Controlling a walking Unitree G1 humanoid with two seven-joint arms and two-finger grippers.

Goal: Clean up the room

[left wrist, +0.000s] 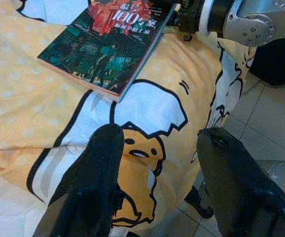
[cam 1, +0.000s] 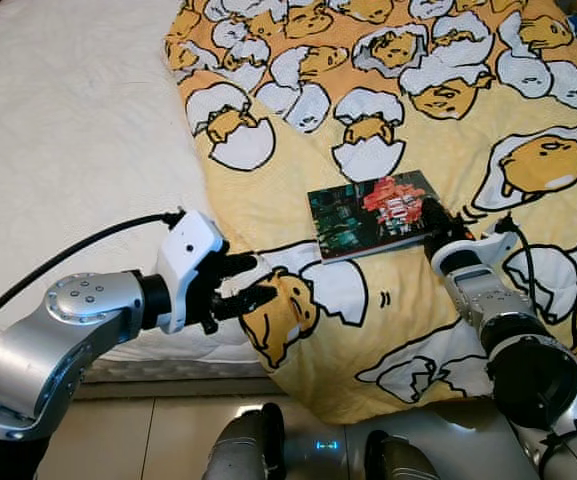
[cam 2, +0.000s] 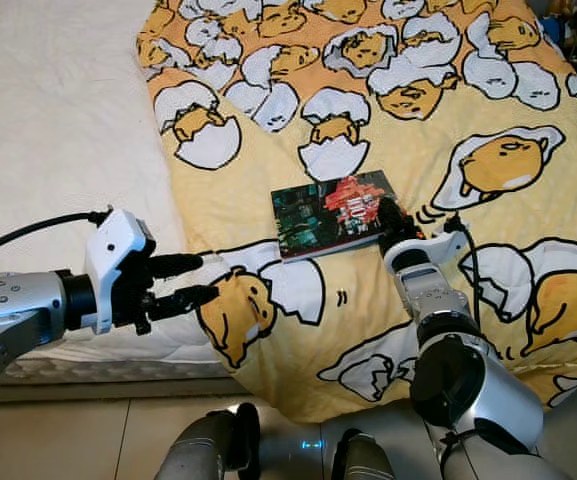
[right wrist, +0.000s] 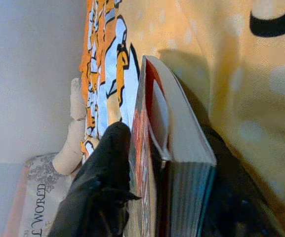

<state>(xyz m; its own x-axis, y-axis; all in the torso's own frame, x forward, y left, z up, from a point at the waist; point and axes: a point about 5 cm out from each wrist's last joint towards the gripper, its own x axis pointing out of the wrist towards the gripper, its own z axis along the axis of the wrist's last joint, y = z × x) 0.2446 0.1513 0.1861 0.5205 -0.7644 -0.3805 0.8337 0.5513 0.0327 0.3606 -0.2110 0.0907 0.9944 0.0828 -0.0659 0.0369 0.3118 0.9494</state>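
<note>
Fingers (right wrist: pixel 107 173) of the right gripper (cam 1: pixel 436 218) pinch the near corner of the book (cam 1: pixel 373 213), its gripped side raised off the yellow blanket (cam 1: pixel 448 120). Left gripper (cam 1: pixel 240 282) hovers with its jaws apart, off the book's other side, over the blanket's edge beside the white mattress (cam 1: pixel 68 140).

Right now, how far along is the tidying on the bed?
Nothing looks put away yet. In hand: the right end effector grips the book by its edge on the yellow blanket. The left end effector hovers open near the bed's edge. Left: lifting and stowing the book.
</note>
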